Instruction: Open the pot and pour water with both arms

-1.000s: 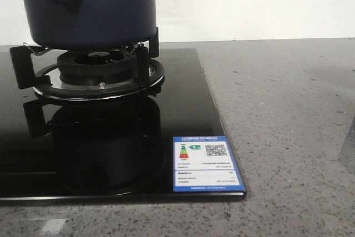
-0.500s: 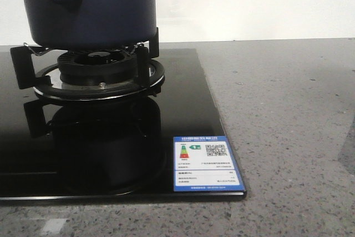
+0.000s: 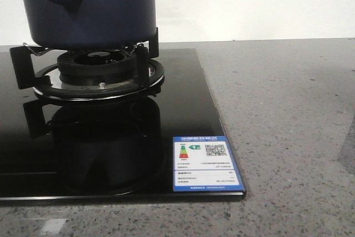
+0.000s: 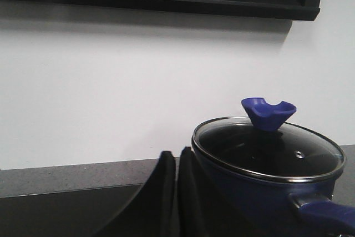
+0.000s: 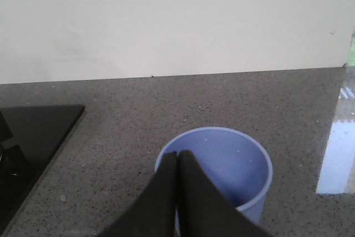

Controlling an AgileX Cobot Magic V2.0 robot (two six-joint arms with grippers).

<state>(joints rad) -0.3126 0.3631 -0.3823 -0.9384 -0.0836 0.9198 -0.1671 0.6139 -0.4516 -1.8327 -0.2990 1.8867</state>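
Navy pot (image 4: 260, 192) lid (image 4: 269, 148) still on; left pincer (image 4: 176, 192) clenched empty, right pincer (image 5: 178, 192) likewise. Release left, grip knob (image 4: 268, 112) squarely.

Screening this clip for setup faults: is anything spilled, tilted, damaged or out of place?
Nothing stands out. The pot sits level on the burner, its glass lid seated flat. The pale blue cup stands upright on the counter, apparently empty. No spills visible.

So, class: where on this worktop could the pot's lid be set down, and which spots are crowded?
Free: grey countertop right of the black hob, back to the wall, and the strip between hob and pale blue cup. Crowded: the burner under the pot, and the hob's sticker corner.
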